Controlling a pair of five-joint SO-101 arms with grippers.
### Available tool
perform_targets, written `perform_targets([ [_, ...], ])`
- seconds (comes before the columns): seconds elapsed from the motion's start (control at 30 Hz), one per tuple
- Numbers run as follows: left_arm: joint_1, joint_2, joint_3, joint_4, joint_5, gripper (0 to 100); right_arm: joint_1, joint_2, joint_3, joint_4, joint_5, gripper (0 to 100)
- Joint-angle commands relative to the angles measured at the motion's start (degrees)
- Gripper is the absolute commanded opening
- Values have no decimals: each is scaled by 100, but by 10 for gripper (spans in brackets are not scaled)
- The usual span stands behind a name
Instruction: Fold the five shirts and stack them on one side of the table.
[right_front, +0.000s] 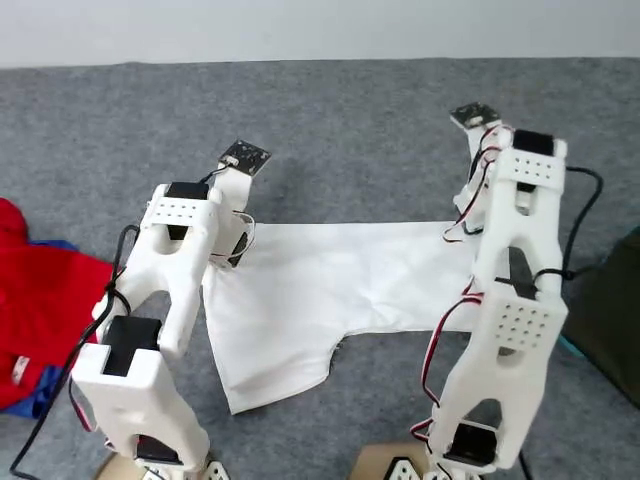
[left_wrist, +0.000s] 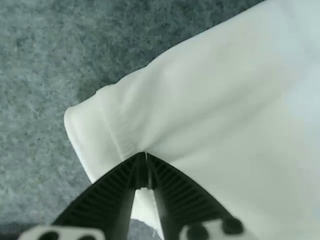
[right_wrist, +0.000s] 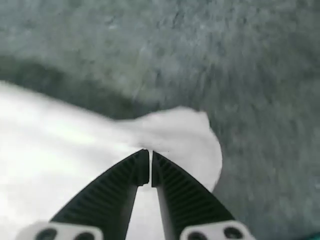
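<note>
White shirt (right_front: 330, 290) lies spread, left tool (left_wrist: 145, 172) and right tool (right_wrist: 150, 167) each clamped on its edge; tag (right_front: 20, 370) on red shirt (right_front: 45, 300) unreadable.

White shirt (right_front: 330, 290) spread flat — grey table (right_front: 350, 130) (red shirt (right_front: 40, 300) aside).

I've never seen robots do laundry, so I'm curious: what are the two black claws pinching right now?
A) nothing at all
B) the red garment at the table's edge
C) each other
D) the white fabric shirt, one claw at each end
D: the wrist views show the left gripper and the right gripper each closed on an edge of the white fabric shirt.
</note>
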Motion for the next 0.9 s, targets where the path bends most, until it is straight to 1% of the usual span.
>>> perform_targets([
  [0.0,-70,-26,-207,0,-132,6,242,189,-132,-848,-35,23],
  [0.1,-176,-62,-207,35,-220,6,505,312,-141,-1385,-35,23],
  [0.23,-466,-26,-207,35,-360,6,857,338,-141,-1569,-18,23],
  [0.33,-598,-26,-207,44,-360,6,1086,268,-167,-1437,-9,23],
  [0.47,-571,-62,-207,105,-369,6,1156,119,-580,-778,-9,22],
  [0.57,-325,-167,-295,229,-360,6,1007,75,-765,-532,-9,22],
  [0.7,114,-527,-453,273,-334,6,796,75,-888,-488,-9,22],
  [0.8,404,-695,-602,211,-325,6,646,75,-888,-470,-26,22],
  [0.87,492,-571,-699,79,-325,6,532,66,-888,-356,-26,22],
])
